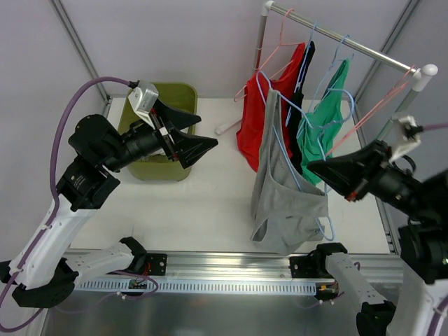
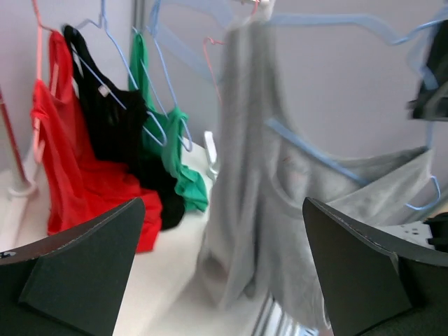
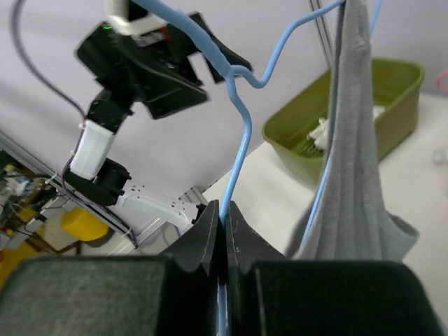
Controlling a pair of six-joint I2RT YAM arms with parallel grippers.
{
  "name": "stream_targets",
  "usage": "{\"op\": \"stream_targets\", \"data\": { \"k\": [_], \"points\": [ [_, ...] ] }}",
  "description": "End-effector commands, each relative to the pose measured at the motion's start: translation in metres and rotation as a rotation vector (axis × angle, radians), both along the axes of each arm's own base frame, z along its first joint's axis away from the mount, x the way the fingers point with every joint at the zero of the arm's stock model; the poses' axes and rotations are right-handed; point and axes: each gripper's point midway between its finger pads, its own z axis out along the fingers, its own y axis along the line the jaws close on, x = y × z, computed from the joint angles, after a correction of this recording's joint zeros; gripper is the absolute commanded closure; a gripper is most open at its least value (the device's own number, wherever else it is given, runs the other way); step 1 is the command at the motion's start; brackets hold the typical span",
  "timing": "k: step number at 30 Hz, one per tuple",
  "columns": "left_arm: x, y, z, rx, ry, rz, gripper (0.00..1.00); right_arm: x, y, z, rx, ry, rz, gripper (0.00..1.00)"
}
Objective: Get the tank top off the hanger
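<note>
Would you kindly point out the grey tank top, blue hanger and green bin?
grey tank top (image 1: 280,189), top view, front panel.
blue hanger (image 3: 246,148), right wrist view, bare wire.
green bin (image 1: 178,96), top view, back wall.

The white table (image 1: 203,196) carries an olive bin (image 1: 178,94), which in the top view lies below and behind the left claw (image 1: 207,132). The clothes rack's foot (image 1: 227,128) stands just to that claw's right.

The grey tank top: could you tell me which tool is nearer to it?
Right. The right tool grips the blue hanger carrying the grey tank top; the left tool is open, well apart.
</note>
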Motion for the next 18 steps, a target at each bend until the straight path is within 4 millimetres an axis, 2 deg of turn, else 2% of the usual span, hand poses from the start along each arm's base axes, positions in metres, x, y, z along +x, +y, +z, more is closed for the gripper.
{"op": "stream_targets", "data": {
  "k": [1, 4, 8, 10, 13, 14, 18],
  "points": [
    [0.009, 0.002, 0.023, -0.021, -0.137, 0.058, 0.01, 0.034, 0.006, -0.012, 0.028, 0.078, 0.015, 1.00],
    [0.022, -0.009, 0.012, 0.020, -0.156, 0.068, 0.01, 0.048, 0.009, -0.019, 0.035, 0.120, 0.029, 1.00],
    [0.050, -0.032, -0.009, 0.080, -0.165, 0.124, 0.01, 0.057, 0.012, -0.029, 0.030, 0.158, 0.042, 1.00],
    [0.059, -0.039, -0.014, 0.080, -0.171, 0.136, 0.01, 0.058, 0.012, -0.034, 0.024, 0.162, 0.046, 1.00],
    [0.067, -0.057, -0.014, 0.057, -0.187, 0.099, 0.09, 0.057, 0.012, -0.041, 0.013, 0.159, 0.047, 1.00],
    [0.073, -0.065, -0.020, 0.066, -0.175, 0.088, 0.11, 0.057, 0.013, -0.043, 0.011, 0.162, 0.054, 1.00],
    [0.081, -0.083, -0.026, 0.067, -0.170, 0.069, 0.15, 0.052, 0.016, -0.044, 0.004, 0.160, 0.083, 1.00]
  ]
}}
